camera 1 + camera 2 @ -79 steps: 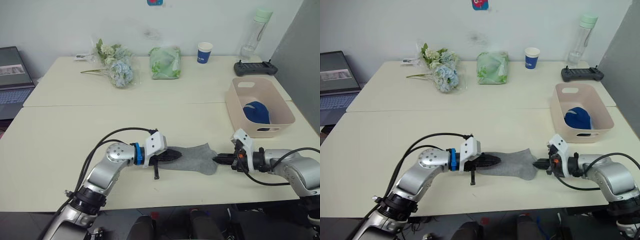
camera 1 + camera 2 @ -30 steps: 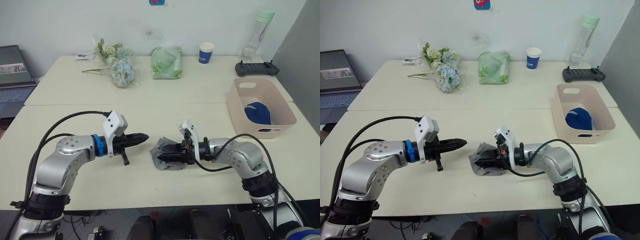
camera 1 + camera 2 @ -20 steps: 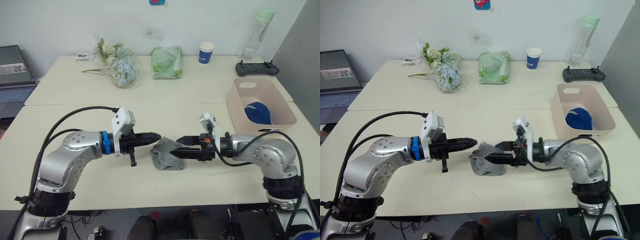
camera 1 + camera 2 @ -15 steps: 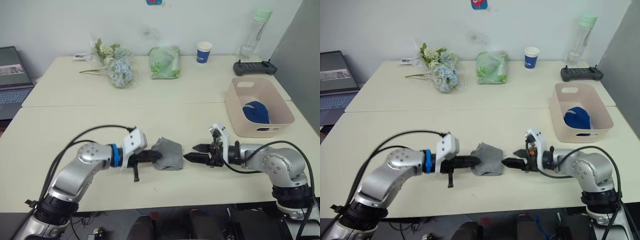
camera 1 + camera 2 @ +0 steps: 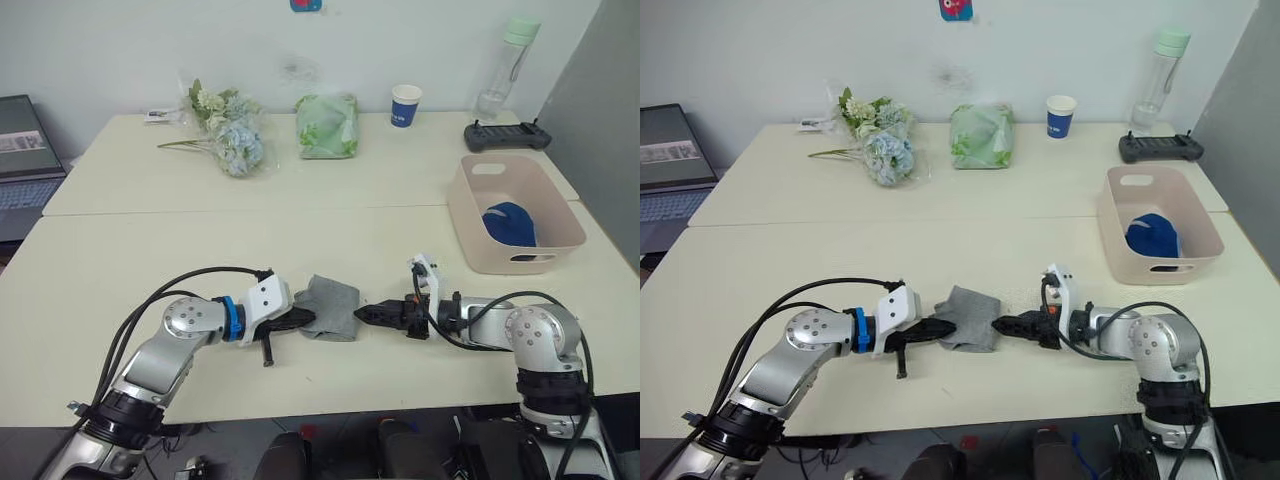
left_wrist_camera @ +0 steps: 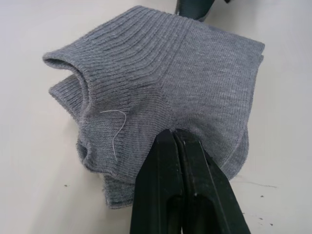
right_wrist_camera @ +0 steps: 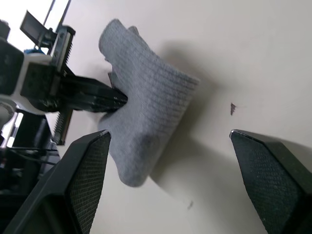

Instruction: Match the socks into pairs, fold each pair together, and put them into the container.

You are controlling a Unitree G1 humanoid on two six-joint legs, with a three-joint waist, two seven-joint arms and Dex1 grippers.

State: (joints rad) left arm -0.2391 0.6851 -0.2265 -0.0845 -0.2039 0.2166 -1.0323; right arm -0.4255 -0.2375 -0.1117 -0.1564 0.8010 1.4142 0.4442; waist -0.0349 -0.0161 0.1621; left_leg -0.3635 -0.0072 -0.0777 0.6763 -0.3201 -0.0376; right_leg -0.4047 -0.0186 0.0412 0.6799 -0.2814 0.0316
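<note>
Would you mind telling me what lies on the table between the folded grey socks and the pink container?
The open right gripper sits just beside the grey socks; past it, toward the container, is bare tabletop, as the left eye view shows.

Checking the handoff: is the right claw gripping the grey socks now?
No, the right claw is spread wide open, short of the grey socks.

A folded grey ribbed-knit sock pair (image 5: 331,307) lies on a cream bench (image 5: 120,250). A pale pink container (image 5: 470,225) holds a bright blue sock bundle (image 5: 507,222). Both grippers, left (image 5: 308,318) and right (image 5: 364,314), have black fingers. Farther back sits a blue-and-white cup (image 5: 405,105) and a green wrapped bundle (image 5: 327,125).
</note>
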